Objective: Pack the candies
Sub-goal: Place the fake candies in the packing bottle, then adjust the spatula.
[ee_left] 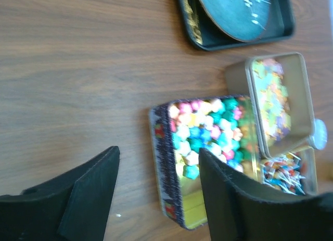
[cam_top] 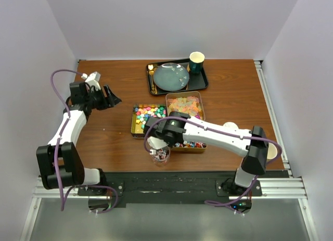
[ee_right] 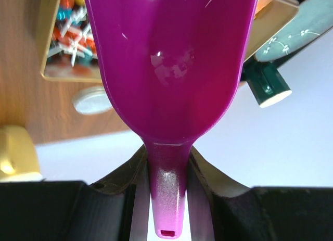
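The candies sit in three open tins: bright cubes [cam_top: 148, 116], pale gummies [cam_top: 184, 104] and red-blue-white wrapped pieces [cam_top: 190, 144]. A small clear cup [cam_top: 160, 155] near the table's front edge holds some wrapped pieces. My right gripper [cam_top: 156, 142] hovers high above the tins. In the right wrist view it [ee_right: 167, 155] is shut on the handle of the purple scoop [ee_right: 171, 69], whose bowl looks empty. My left gripper [cam_top: 107, 98] is open and empty left of the cube tin [ee_left: 208, 142].
A black tray [cam_top: 202, 80] at the back holds a teal plate [cam_top: 170, 76] and a green cup [cam_top: 196, 62]. A white lid [cam_top: 229, 127] lies right of the tins. A yellow cup [cam_top: 271, 152] stands at the right edge by the right arm.
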`<state>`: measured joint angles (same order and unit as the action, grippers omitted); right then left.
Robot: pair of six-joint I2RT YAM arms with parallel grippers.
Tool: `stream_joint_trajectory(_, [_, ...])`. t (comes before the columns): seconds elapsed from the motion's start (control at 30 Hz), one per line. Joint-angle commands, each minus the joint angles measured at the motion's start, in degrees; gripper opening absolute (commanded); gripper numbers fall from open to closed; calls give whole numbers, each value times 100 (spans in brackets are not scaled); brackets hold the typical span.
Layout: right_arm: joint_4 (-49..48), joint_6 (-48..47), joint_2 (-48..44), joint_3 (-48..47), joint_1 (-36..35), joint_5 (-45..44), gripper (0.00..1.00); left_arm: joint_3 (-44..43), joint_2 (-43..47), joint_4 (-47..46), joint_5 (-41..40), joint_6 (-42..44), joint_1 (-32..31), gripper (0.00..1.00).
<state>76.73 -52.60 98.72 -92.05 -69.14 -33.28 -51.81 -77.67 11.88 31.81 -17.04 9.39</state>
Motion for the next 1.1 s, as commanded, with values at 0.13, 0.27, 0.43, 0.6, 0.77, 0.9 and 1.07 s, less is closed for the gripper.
stream_joint_trajectory(0.13, [1231, 1014, 156, -1095, 1419, 1664, 0, 557, 349, -1543, 2815, -833, -103, 0])
stream_joint_trajectory(0.27, [950, 1103, 446, -1227, 1702, 2053, 0, 953, 340, -3215, 4148, -2082, -621, 0])
stream_joint_trajectory(0.43, [975, 1173, 894, -1789, 1703, 2378, 0, 998, 86, -3622, 4290, -2304, -1394, 0])
stream_joint_trajectory(0.6, [1011, 1190, 1071, -2352, 1694, 2510, 0, 595, -432, -3194, 4193, -1989, -1545, 0])
stream_joint_trajectory(0.77, [967, 1331, 870, -2713, 1703, 2844, 0, 347, -793, -2462, 4079, -1443, -1580, 0])
stream_joint_trajectory(0.9, [940, 1366, 641, -2696, 1703, 3108, 0, 286, -1039, -2489, 4052, -1408, -1642, 0])
stream_joint_trajectory(1.07, [826, 1357, 473, -2537, 1772, 3099, 0, 163, -1250, -2638, 3938, -1478, -1677, 0])
